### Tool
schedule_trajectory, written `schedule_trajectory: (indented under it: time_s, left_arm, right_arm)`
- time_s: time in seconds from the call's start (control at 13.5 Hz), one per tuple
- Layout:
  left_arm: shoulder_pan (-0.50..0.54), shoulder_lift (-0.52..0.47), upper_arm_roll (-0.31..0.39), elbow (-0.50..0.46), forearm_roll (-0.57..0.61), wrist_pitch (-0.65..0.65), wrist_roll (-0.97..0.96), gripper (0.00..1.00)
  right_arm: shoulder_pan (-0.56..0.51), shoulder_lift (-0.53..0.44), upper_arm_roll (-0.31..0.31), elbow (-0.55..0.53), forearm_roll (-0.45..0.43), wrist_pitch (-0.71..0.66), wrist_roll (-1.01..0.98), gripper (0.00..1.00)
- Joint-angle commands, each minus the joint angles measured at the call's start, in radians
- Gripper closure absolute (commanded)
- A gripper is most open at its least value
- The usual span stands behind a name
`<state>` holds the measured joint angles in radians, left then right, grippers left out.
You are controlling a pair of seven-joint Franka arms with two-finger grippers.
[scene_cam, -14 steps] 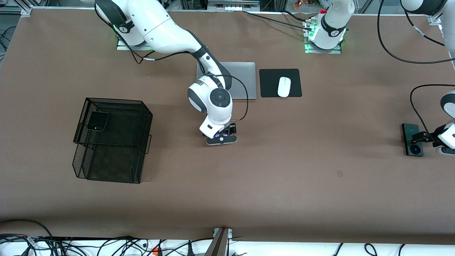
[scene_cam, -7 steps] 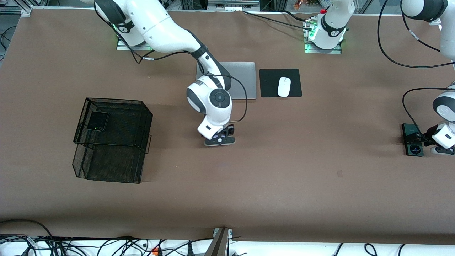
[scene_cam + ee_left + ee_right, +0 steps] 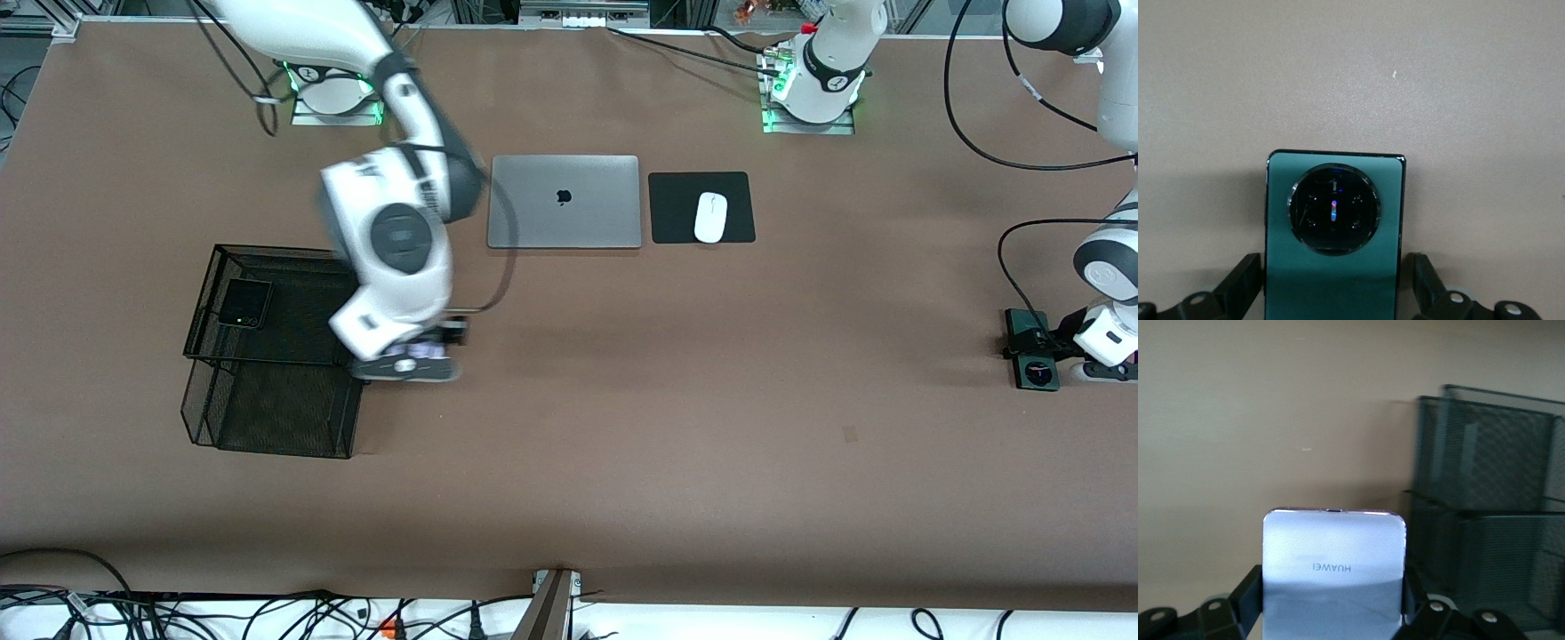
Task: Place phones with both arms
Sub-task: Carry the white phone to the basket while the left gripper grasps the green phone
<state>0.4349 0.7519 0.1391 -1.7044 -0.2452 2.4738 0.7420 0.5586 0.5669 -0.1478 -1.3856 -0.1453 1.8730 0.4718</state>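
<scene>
The pale lilac-white phone (image 3: 1333, 570) sits clamped between my right fingers (image 3: 418, 356), held up at the left-centre of the frame, just beside the black mesh basket (image 3: 338, 418). The black phone (image 3: 244, 303) already lies in the basket's upper tier, so I judge one of three done. The green phone (image 3: 1333, 233) rests on the desk (image 3: 711, 444) at the right edge, my left fingers (image 3: 1053, 342) spread wide either side of it, not yet gripping. Two phones remain to place.
</scene>
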Motion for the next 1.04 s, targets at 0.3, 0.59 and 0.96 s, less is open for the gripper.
schedule_trajectory:
  time_s: [0.3, 0.59, 0.96]
  left_arm:
    - [0.010, 0.000, -0.012, -0.026, -0.055, 0.031, 0.037, 0.81]
    - [-0.001, -0.002, -0.010, -0.012, -0.055, 0.019, 0.013, 1.00]
    - [-0.015, -0.005, -0.009, 0.093, -0.043, -0.148, -0.030, 1.00]
  right_arm:
    - [-0.222, -0.033, -0.053, -0.081, 0.145, 0.037, -0.324, 1.00]
    - [-0.298, 0.027, -0.053, -0.107, 0.210, 0.181, -0.467, 1.00]
    - [-0.358, 0.057, -0.052, -0.227, 0.349, 0.324, -0.551, 1.00]
